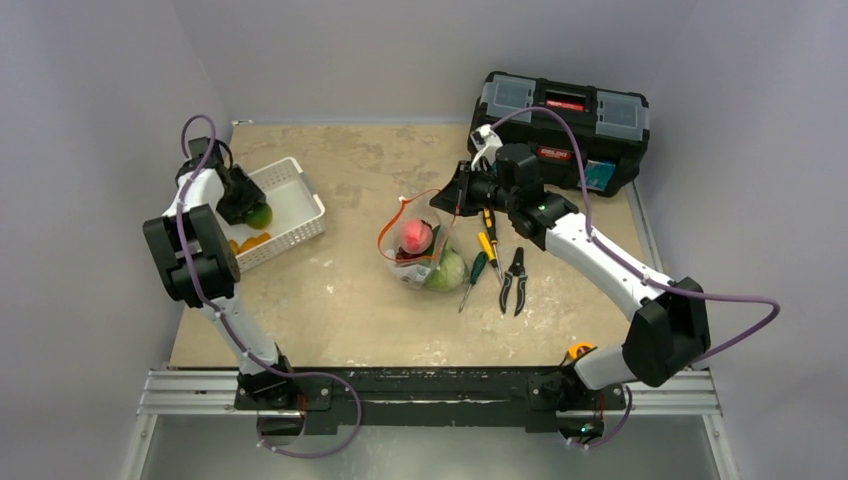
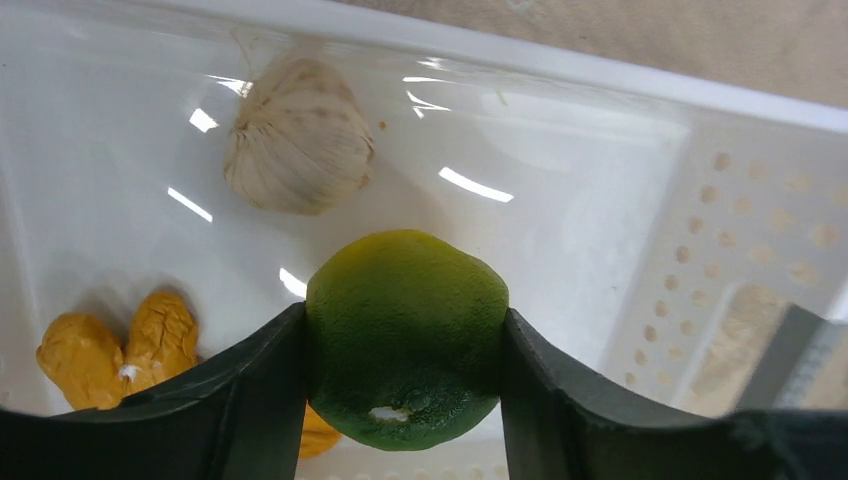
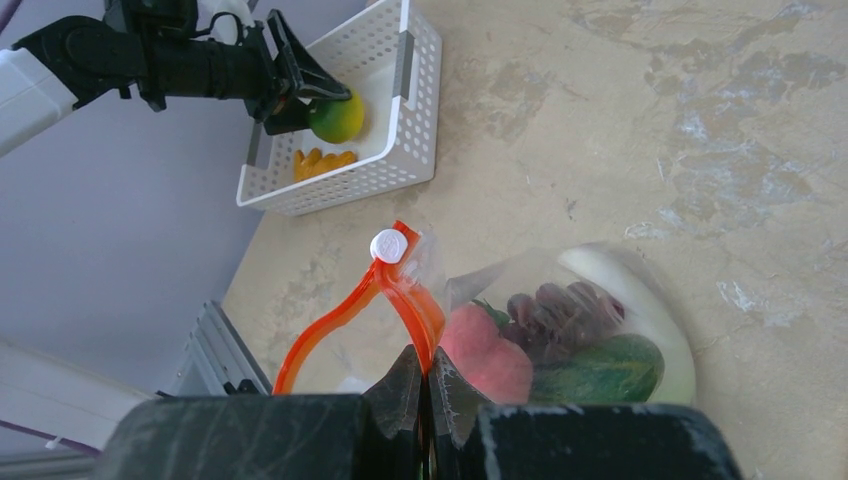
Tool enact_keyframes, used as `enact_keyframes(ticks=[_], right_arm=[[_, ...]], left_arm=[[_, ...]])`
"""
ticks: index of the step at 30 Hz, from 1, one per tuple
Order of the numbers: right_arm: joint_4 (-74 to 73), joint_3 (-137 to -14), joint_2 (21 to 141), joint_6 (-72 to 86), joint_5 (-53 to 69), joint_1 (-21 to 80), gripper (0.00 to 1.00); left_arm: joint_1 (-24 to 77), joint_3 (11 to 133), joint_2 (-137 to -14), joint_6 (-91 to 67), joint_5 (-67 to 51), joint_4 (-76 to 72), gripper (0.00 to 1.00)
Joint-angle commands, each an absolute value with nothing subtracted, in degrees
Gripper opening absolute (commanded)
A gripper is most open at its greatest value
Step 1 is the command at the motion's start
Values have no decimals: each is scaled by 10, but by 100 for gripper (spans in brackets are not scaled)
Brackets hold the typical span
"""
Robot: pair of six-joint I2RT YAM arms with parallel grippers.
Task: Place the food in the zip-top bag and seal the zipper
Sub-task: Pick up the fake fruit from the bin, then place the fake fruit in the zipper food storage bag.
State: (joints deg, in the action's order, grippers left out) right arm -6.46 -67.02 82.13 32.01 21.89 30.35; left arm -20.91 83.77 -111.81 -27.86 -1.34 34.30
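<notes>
**Slip risk at the basket, narrow target at the bag**

The round, glossy green fruit [image 2: 405, 290] is gripped between the two dark fingers of the left end effector [image 2: 403, 340], which press on its opposite sides. It is held inside the white slotted plastic basket [image 3: 360, 180], near a pale garlic bulb [image 2: 297, 135] and yellow ginger pieces [image 2: 100, 350]. Whether it has left the basket floor cannot be told. The right end effector [image 3: 425, 375] is pinched fully closed on the thin orange-red zipper strip [image 3: 415, 305] of the clear, crinkly zip-top bag [image 3: 480, 285]. The bag lies well apart from the basket on the beige table [image 3: 650, 120].

Already inside the bag are:
- a pink-red peach [image 3: 480, 355]
- a dark red grape bunch [image 3: 555, 310]
- a dark green cucumber [image 3: 600, 370]
- a leafy green cabbage [image 1: 447, 272]

The main risk is judged to be loss of the fruit during lift or transfer. The skin is smooth and curved, and contact is made only at two small patches, so the fruit could be squeezed out and sent rolling.

A second risk lies at the bag. The mouth is lifted at one point only, and the strip forms a limp, narrow loop. The rim could be struck by the fruit, and the strip dragged from the pinch or the unanchored bag pushed aside.

The bag also looks fairly full. The fruit could be left perched on the peach, and the zipper kept from being pressed shut along its length.
</notes>
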Motion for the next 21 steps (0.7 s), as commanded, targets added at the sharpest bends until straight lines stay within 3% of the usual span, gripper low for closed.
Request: enact_keyframes(ticks=[1, 6, 11, 17, 21], right_arm=[[-45, -676, 797, 325, 210, 303, 0], [-45, -680, 807, 326, 213, 303, 0], [-46, -690, 822, 326, 217, 304, 0], [-48, -702, 837, 324, 217, 304, 0], [-46, -705, 839, 325, 213, 304, 0]], left_arm=[[-208, 857, -1034, -284, -85, 343, 19], [-204, 775, -939, -298, -312, 234, 6], [-152, 687, -842, -343, -495, 29, 5], [-14, 670, -767, -270, -539, -31, 8], [96, 687, -744, -157, -486, 84, 10]])
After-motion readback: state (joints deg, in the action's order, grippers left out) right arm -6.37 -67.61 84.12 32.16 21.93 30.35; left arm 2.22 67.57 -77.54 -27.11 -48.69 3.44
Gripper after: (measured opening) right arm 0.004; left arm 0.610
